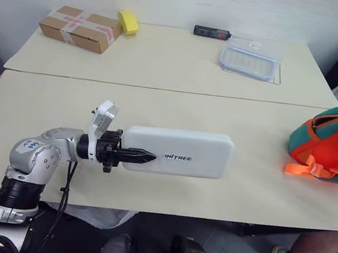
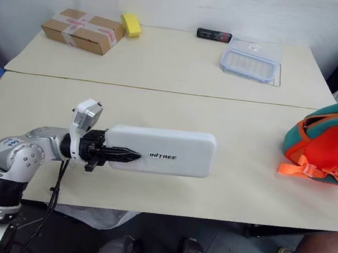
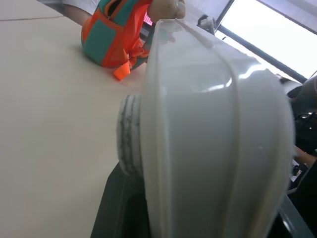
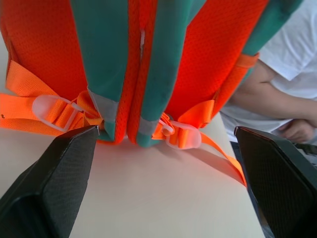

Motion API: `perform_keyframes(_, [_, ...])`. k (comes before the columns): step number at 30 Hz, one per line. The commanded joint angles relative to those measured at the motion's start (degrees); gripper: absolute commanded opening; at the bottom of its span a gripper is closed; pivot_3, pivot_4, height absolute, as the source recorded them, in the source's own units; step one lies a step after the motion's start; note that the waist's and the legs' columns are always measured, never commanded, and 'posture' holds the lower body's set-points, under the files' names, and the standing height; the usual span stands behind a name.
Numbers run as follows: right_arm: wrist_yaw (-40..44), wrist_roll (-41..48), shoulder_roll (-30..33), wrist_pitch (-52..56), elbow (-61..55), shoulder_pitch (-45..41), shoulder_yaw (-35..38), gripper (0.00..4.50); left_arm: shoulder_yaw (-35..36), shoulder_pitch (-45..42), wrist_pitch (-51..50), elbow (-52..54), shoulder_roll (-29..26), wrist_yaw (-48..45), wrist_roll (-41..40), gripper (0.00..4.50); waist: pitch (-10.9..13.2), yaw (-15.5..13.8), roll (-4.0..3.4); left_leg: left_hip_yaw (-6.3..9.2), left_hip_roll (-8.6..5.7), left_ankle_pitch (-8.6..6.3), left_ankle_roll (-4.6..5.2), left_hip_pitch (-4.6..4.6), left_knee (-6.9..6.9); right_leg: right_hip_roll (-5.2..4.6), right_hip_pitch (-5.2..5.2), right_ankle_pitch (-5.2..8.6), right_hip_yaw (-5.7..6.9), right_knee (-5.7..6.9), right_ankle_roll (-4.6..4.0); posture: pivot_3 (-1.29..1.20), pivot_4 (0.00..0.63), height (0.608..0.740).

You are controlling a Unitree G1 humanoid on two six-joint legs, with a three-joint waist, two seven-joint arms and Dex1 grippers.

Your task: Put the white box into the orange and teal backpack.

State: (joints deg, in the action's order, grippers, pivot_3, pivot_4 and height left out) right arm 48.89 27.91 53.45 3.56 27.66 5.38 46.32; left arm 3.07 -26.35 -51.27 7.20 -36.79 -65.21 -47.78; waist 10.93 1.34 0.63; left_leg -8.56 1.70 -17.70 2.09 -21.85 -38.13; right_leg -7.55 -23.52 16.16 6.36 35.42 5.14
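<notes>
My left claw (image 1: 147, 157) grips the white box (image 1: 181, 152) by one short end, holding it level above the counter (image 1: 159, 109). The box looks rigid, smooth, probably slippery. The right claw (image 4: 163, 148) gapes empty at the orange and teal backpack (image 1: 333, 144).

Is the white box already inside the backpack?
No, the left hand holds the white box above the table, apart from the backpack.

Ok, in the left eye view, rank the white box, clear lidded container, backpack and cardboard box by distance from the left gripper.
1. white box: clamped in the left gripper, above the near table.
2. cardboard box: far table, left end.
3. clear lidded container: far table, right.
4. backpack: right edge of the near table.
Order of 2 and 3 is close.
</notes>
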Motion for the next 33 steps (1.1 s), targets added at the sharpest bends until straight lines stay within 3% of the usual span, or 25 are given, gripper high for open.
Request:
perform_keyframes(1, [4.9, 0.6, 1.8, 0.5, 3.8, -7.0, -4.5, 4.47, 1.0, -1.3, -2.0, -0.2, -2.0, -2.5, -2.3, 1.21, 0.0, 0.1, 0.00, 0.00, 0.01, 0.00, -0.01, 0.00, 0.00, 0.01, 0.00, 0.00, 0.01, 0.01, 0.00, 0.00, 0.150, 0.740])
perform_keyframes(6, [11.3, 1.1, 0.5, 1.4, 2.6, -16.0, -11.9, 4.47, 2.0, -4.5, -1.8, -5.7, -2.2, -1.9, -0.7, 1.21, 0.0, 0.1, -0.05, -0.01, 0.02, 0.06, -0.05, 0.00, -0.04, 0.04, -0.01, 0.00, 0.01, 0.08, 0.02, 0.00, 0.150, 0.740])
perform_keyframes(10, [13.5, 1.6, -2.3, 2.8, -1.1, -17.7, -15.9, 4.30, 1.4, -6.0, -0.6, -8.5, -3.3, -2.8, 1.3, 1.21, 0.0, 0.1, -0.05, -0.01, 0.04, 0.08, -0.09, 0.00, -0.07, 0.05, -0.01, 0.00, 0.02, 0.10, 0.03, 0.00, 0.150, 0.740])
perform_keyframes(12, [13.2, 2.4, -3.6, 3.6, -3.1, -17.8, -16.1, 3.90, 1.4, -6.0, -0.3, -8.9, -3.7, -3.1, 1.7, 1.21, 0.0, 0.1, -0.05, -0.01, 0.06, 0.10, -0.11, -0.02, -0.05, 0.06, -0.02, 0.00, 0.03, 0.12, 0.04, 0.00, 0.150, 0.740])
perform_keyframes(23, [2.4, 3.5, -15.3, 2.3, -15.0, -20.5, -17.5, 0.14, 2.8, -3.2, 1.3, -8.5, -2.9, -1.1, 2.4, 1.21, 0.0, 0.3, -0.05, -0.01, 0.06, 0.12, -0.14, -0.15, -0.10, 0.03, -0.16, -0.02, 0.02, 0.12, 0.07, 0.00, 0.150, 0.740])
perform_keyframes(27, [0.2, 4.3, -19.9, 2.1, -19.0, -21.7, -19.2, 0.07, 2.7, -2.2, 3.1, -8.8, -2.7, -1.0, 3.5, 1.21, 0.0, 0.2, -0.06, -0.02, 0.06, 0.13, -0.15, -0.17, -0.09, 0.04, -0.21, -0.02, 0.00, 0.17, 0.07, 0.00, 0.150, 0.740])
perform_keyframes(33, [-0.5, 14.7, -27.3, 15.7, -41.6, -19.6, -31.8, 0.07, 7.0, 1.8, 10.1, -12.6, -5.2, -2.6, 6.0, 1.21, 0.0, 1.0, -0.05, -0.02, 0.13, 0.13, -0.19, -0.25, -0.05, 0.08, -0.33, 0.00, 0.00, 0.38, 0.03, 0.00, 0.150, 0.740])
